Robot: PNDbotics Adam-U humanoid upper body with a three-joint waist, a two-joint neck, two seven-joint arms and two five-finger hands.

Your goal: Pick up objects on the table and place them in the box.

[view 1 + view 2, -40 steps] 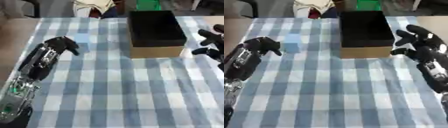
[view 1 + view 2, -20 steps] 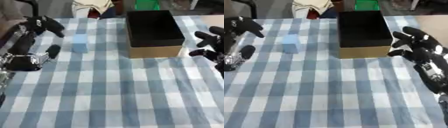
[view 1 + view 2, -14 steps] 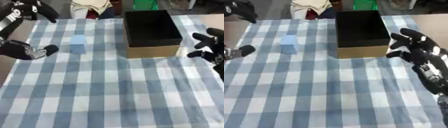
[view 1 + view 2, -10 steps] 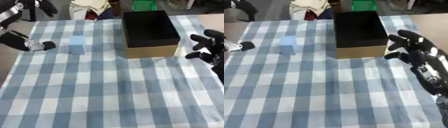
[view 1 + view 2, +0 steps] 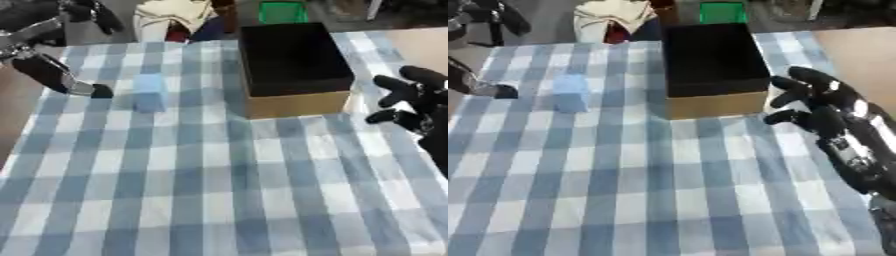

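Pale blue block [image 5: 150, 91] sits on the blue-checked desk [image 5: 219, 190], left of the black-lined cardboard box [image 5: 293, 65]. My right hand [image 5: 820, 107] hovers beside the box, fingers spread; my left hand [image 5: 83, 11] is held open, empty.

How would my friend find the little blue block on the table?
Start at the box at the far end of the checked cloth. Look to its left: the block stands alone there, apart from the box. It is pale blue and plain, the only loose thing on the cloth.
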